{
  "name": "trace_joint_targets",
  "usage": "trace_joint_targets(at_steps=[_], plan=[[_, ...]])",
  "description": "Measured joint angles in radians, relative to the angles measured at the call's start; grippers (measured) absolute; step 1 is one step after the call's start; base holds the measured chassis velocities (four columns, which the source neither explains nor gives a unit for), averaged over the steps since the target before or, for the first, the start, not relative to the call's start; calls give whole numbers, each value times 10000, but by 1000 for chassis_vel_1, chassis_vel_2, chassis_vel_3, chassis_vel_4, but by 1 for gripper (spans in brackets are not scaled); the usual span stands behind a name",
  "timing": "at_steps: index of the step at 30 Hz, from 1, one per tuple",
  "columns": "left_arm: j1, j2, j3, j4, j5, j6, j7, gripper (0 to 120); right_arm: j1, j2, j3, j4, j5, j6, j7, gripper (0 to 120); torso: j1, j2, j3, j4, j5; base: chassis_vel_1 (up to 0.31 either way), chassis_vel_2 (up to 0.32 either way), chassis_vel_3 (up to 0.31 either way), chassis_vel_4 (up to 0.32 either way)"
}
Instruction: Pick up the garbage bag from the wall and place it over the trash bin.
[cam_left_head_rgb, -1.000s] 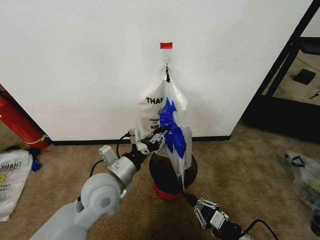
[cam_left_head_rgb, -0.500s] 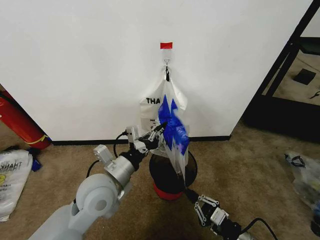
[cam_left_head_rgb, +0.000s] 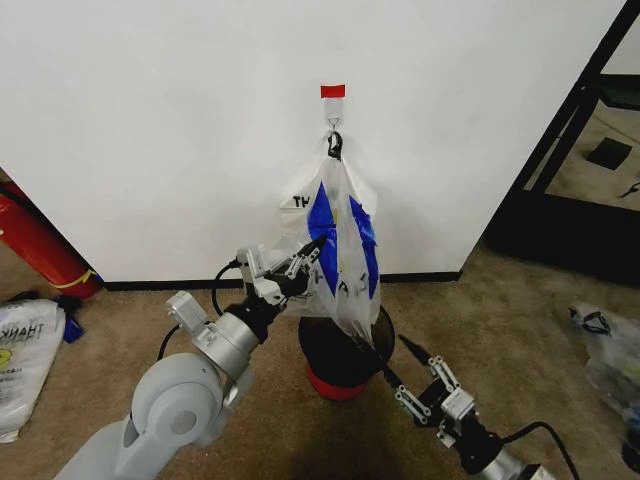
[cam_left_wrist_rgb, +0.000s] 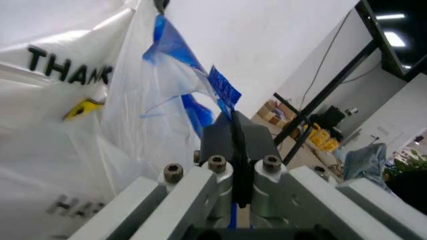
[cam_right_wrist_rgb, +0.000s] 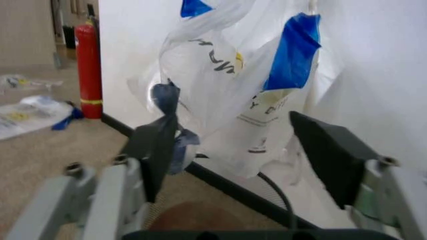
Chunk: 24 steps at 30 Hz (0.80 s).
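Left gripper (cam_left_head_rgb: 306, 255) pinches the bag (cam_left_head_rgb: 338, 250) hanging on the wall (cam_left_head_rgb: 180, 130) | right gripper (cam_left_head_rgb: 415, 372) spread beside the bin (cam_left_head_rgb: 335, 352)

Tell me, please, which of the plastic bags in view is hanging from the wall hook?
The garbage bag with blue side panels, pinched by the left pincer; the opaque THANK YOU bag lies on the carpet.

Head high; wrists near garbage bag (cam_left_head_rgb: 335, 250)
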Motion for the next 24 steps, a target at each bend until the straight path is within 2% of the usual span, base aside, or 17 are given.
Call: trace_joint_targets(at_steps=[2, 5, 6, 8, 12, 14, 16, 20, 22, 24], plan=[[-54, -24, -6, 75, 4, -13, -13, 0, 29, -26, 188, 44, 119, -174, -15, 77, 0, 0, 0, 0, 0, 0, 0, 0, 0], [-118, -49, 5, 208, 13, -34, -24, 0, 28, -5, 281, 650, 1123, -880, 87, 91, 0, 0, 0, 0, 1, 0, 0, 0, 0], [-118, -49, 5, 208, 13, -34, -24, 0, 28, -5, 281, 650, 1123, -880, 87, 91, 0, 0, 0, 0, 1, 0, 0, 0, 0], [-155, -54, 18, 323, 18, -63, -39, 0, 29, -8, 421, 1148, 2030, -1165, -258, 98, 0, 0, 0, 0, 0, 0, 0, 0, 0], [-215, -41, 35, 448, 20, -84, -56, 0, 99, -122, 1046, 1411, 3260, -1220, -1757, 100, 0, 0, 0, 0, -1, 0, 0, 0, 0], [-227, -27, 41, 451, 16, -86, -58, 0, 175, -160, 1131, 1466, 3356, -1207, -1648, 100, 0, 0, 1, -1, 0, 0, 0, 0, 0], [-237, -20, 56, 447, 10, -86, -59, 0, 321, -174, 1036, 1551, 3418, -1317, -1005, 100, 0, 0, 0, 0, 0, 0, 0, 0, 0], [-234, 1, 98, 430, 8, -86, -69, 0, 503, -260, 915, 1659, 4257, -1922, -663, 100, 0, 0, 0, 0, 0, 0, 0, 0, 0], [-216, 22, 98, 422, 7, -86, -74, 0, 506, -338, 975, 1582, 4110, -2123, -782, 100, 0, 0, 0, -1, -1, 0, 0, 0, 0], [-190, 46, 80, 401, 7, -86, -76, 0, 483, -436, 1097, 1147, 2979, -2164, -903, 100, 1, 0, 1, 2, -1, 0, 0, 0, 0]])
